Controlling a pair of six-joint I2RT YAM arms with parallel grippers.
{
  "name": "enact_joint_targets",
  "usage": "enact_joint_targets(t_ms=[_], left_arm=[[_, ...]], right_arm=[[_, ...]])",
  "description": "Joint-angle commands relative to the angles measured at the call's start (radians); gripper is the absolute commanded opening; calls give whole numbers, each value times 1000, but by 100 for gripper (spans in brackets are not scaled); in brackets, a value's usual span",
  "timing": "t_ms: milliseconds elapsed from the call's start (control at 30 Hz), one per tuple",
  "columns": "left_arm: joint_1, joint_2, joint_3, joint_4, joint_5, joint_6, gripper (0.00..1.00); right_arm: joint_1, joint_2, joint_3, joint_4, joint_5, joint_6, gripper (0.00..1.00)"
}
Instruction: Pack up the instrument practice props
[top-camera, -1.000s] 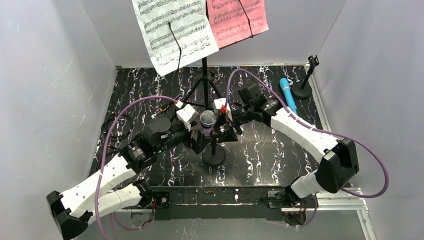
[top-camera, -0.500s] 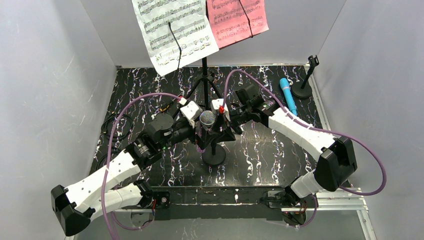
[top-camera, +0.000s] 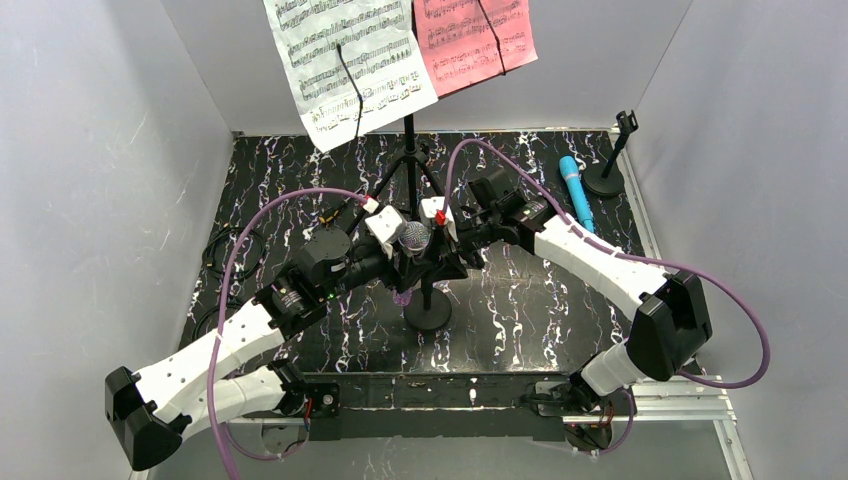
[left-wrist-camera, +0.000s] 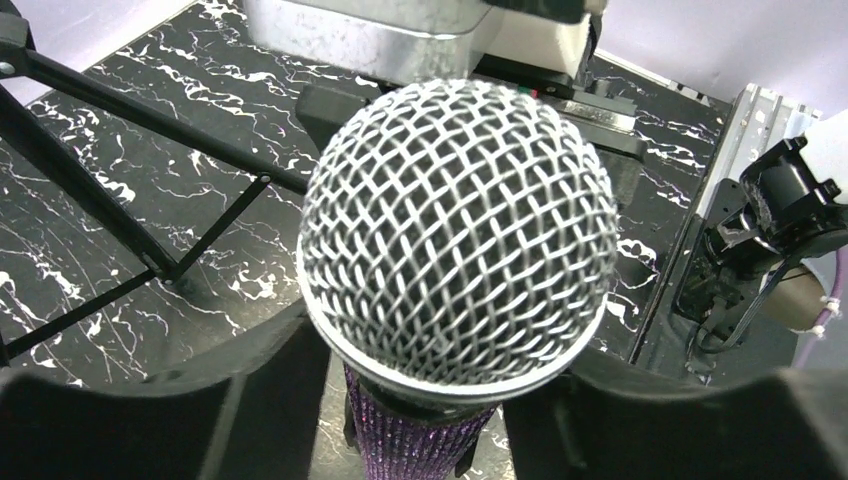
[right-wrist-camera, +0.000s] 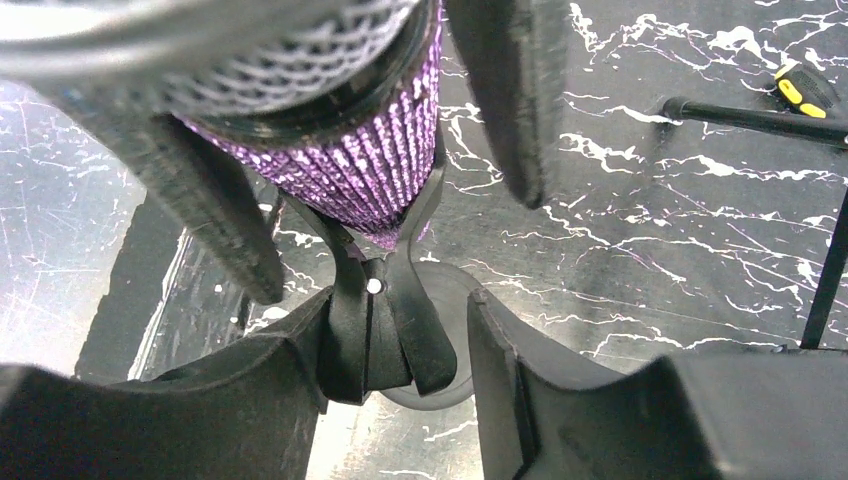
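The purple glitter microphone (top-camera: 415, 237) stands upright in the clip of a black round-based mic holder (top-camera: 428, 313) at mid table. From the left, my left gripper (top-camera: 403, 262) straddles the glitter body (left-wrist-camera: 420, 440) just under the grey mesh head (left-wrist-camera: 455, 240); a thin strip of table shows beside one finger. From the right, my right gripper (top-camera: 441, 262) straddles the holder's clip (right-wrist-camera: 375, 330); one finger touches it, the other stands apart. The blue microphone (top-camera: 576, 190) lies at the far right beside a second holder (top-camera: 605, 178). White (top-camera: 350, 60) and pink (top-camera: 472, 38) music sheets hang at the back.
The tall black tripod (top-camera: 408, 160) stands just behind the microphone, its legs spread near both grippers. A coiled black cable (top-camera: 228, 255) lies at the left edge. Grey walls close in the left, right and back sides.
My left arm has pushed forward so its fingers now flank the purple microphone, and its jaws have narrowed. The right jaws have narrowed round the holder's clip.
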Motion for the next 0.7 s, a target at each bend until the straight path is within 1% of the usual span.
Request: enact_joint_targets(t_ms=[0, 200, 300, 400, 533, 667], left_arm=[[5, -15, 2, 10, 21, 27, 49], [4, -20, 2, 3, 24, 29, 33], [4, -22, 5, 0, 29, 29, 28], [5, -20, 8, -3, 32, 54, 22], [5, -17, 15, -15, 38, 62, 16], [5, -26, 28, -28, 37, 64, 14]], right_arm=[[9, 17, 14, 15, 6, 6, 55], [10, 14, 6, -17, 16, -4, 51], [10, 9, 2, -30, 21, -11, 47], [10, 3, -4, -40, 25, -14, 40], [10, -1, -9, -65, 35, -25, 25], [10, 1, -15, -102, 58, -42, 3]])
